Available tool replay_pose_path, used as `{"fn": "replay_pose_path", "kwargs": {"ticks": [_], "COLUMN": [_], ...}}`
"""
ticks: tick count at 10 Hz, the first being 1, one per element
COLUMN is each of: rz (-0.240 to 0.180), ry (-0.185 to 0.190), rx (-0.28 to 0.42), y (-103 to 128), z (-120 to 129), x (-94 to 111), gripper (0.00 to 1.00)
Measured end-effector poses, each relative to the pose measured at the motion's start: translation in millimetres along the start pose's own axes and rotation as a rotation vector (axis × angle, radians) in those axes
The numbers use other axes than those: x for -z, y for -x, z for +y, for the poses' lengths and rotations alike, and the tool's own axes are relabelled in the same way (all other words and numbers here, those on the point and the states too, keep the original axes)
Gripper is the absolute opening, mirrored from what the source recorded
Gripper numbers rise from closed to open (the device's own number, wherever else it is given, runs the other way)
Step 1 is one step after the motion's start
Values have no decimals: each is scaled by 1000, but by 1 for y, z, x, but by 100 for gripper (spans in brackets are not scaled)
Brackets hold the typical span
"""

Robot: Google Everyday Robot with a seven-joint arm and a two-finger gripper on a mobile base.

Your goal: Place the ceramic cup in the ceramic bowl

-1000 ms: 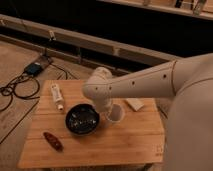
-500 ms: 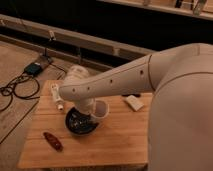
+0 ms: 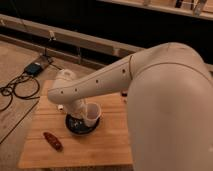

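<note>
Since the preceding frame, arm and ceramic cup (image 3: pixel 92 114) have shifted left over the ceramic bowl (image 3: pixel 80 126). Left to right: brown object (image 3: pixel 52 140) (on the wooden table (image 3: pixel 107 145)), bowl, cup; gripper (image 3: pixel 82 111) beside the cup.

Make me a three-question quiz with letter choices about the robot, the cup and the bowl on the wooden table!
1. Where is the small white ceramic cup?
A. over the round black ceramic bowl
B. on the floor
C. beside the cables

2. What colour is the long thing near the light wooden table's front left?
A. blue
B. reddish-brown
C. white

3. How does the cup sit?
A. upside down
B. flat on its side
C. mouth up

Answers: 1 A, cup overlaps the bowl's right rim. 2 B, it looks dark red. 3 C, its opening faces up, at the pincer.
</note>
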Motion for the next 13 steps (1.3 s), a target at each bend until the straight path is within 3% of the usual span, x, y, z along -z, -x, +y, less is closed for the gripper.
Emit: {"fn": "replay_pose_path", "kwargs": {"ticks": [5,8,13], "rz": [66,93,80], "ry": [-12,-30,-43], "rx": [82,124,159], "y": [23,34,48], "z": [19,28,39], "x": [-38,-52,-48], "gripper": [4,31,78]}}
